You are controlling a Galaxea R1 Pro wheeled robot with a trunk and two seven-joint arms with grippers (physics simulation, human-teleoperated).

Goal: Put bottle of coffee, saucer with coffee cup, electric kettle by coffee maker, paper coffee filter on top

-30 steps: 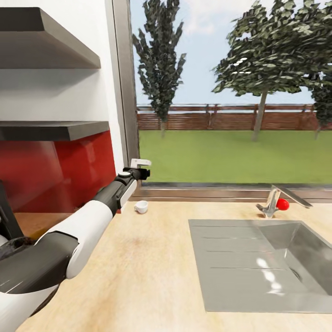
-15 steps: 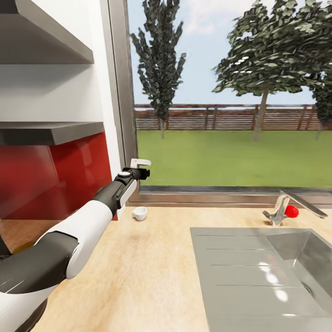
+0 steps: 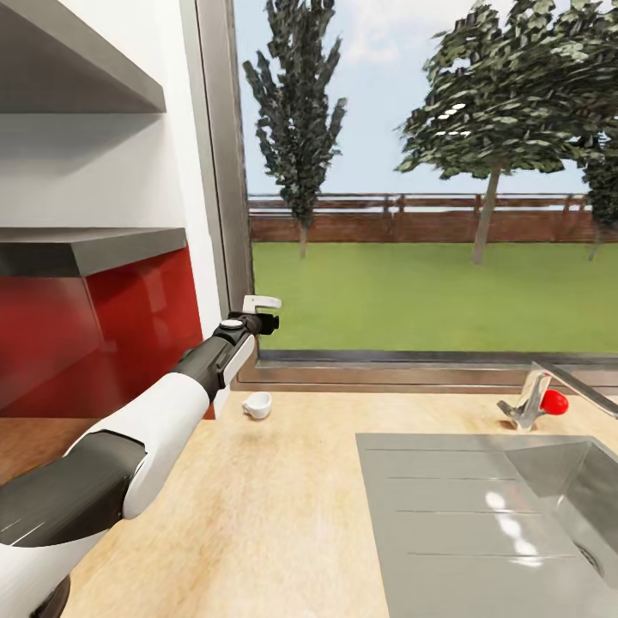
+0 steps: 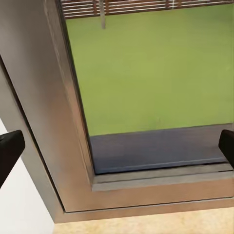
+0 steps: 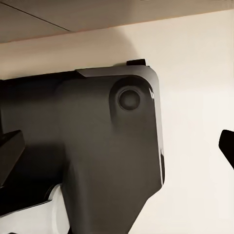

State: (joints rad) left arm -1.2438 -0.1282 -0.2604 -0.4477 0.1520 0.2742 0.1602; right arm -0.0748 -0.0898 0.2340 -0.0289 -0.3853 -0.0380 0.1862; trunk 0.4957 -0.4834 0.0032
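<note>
The left arm reaches forward over the countertop (image 3: 257,515), its claw (image 3: 260,311) raised in front of the window frame's (image 3: 225,215) lower corner, well above the worktop. In the left wrist view the two dark fingertips (image 4: 9,148) sit at opposite edges of the picture, spread wide with nothing between them, so this claw is released and empty; past them lie the frame corner, the sill (image 4: 161,151) and green lawn outside. The cup (image 3: 257,405) stands upright on the wood-grain top below the claw and a little nearer the robot, close to the back edge by the window, apart from the fingers and from the arm. To the claw's right and lower, the steel sink (image 3: 489,515) is set into the worktop, with a tap (image 3: 528,403) bearing a red knob (image 3: 554,401) behind it. To the claw's left are the red backsplash (image 3: 94,335) and two grey shelves (image 3: 86,249) on the white wall. The right wrist view shows a dark grey part of the robot's body (image 5: 97,156) against a pale surface, with a fingertip (image 5: 227,146) at each of the left and right edges; the right claw is released.
</note>
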